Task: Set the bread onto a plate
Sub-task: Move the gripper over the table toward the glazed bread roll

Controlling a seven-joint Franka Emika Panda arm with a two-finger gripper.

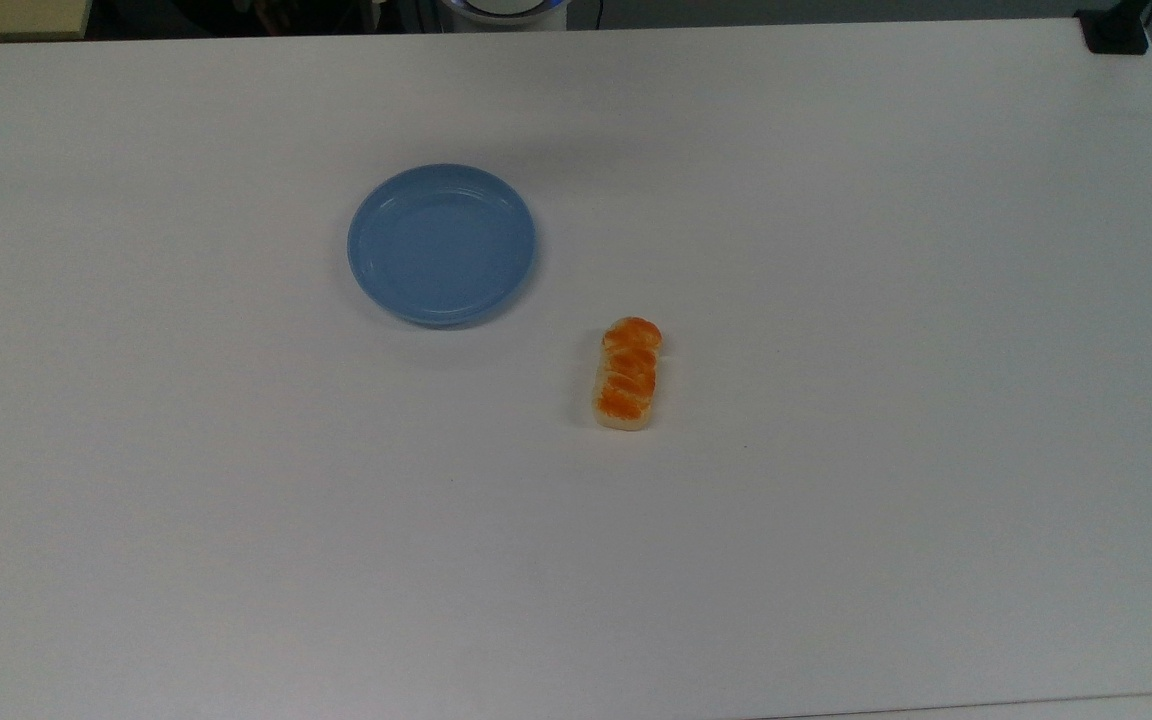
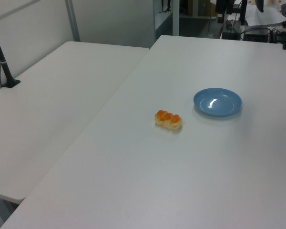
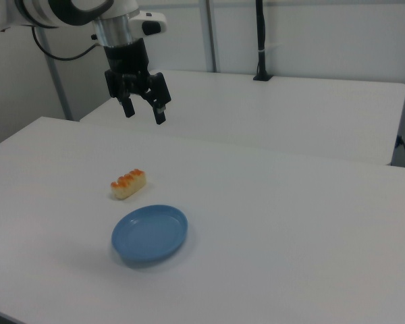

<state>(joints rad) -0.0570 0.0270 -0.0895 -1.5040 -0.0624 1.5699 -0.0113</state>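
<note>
The bread (image 1: 628, 373) lies flat on the white table, a small loaf with an orange-brown braided top; it also appears as the bread (image 2: 168, 119) and the bread (image 3: 128, 183). The light-blue plate (image 1: 441, 244) sits empty a short way from it, up and to the left in the top view, and shows as the plate (image 2: 217, 101) and the plate (image 3: 150, 233). In the right view my gripper (image 3: 144, 113) hangs high above the table, behind the bread, open with nothing between its fingers.
A second white table (image 2: 57, 105) adjoins along the left view's left. A black clamp post (image 3: 260, 40) stands on it at the back of the right view. Another black mount (image 1: 1116, 30) sits at the top view's far right corner.
</note>
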